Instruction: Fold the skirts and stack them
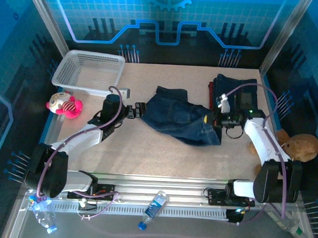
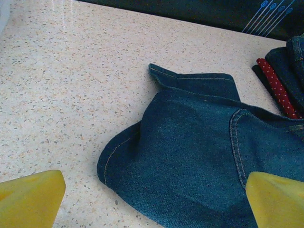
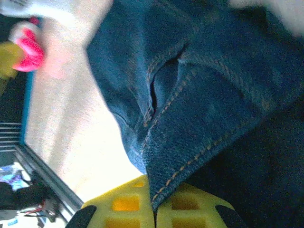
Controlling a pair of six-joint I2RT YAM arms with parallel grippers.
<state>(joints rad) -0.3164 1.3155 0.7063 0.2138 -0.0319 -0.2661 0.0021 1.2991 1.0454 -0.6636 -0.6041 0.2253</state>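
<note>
Edge of denim skirt (image 1: pixel 180 117) sits pinched in right jaws; left jaws gape wide across hem and table (image 2: pixel 71 71).

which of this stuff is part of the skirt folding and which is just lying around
job: denim skirt mid-table; folded denim skirt, lying on red skirt, at right
lying about: white basket; pink plush toy; brown plush toy; water bottle at the near edge

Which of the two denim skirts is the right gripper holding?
The loose denim skirt in the middle; the other denim skirt tops the pile at the back right.
</note>
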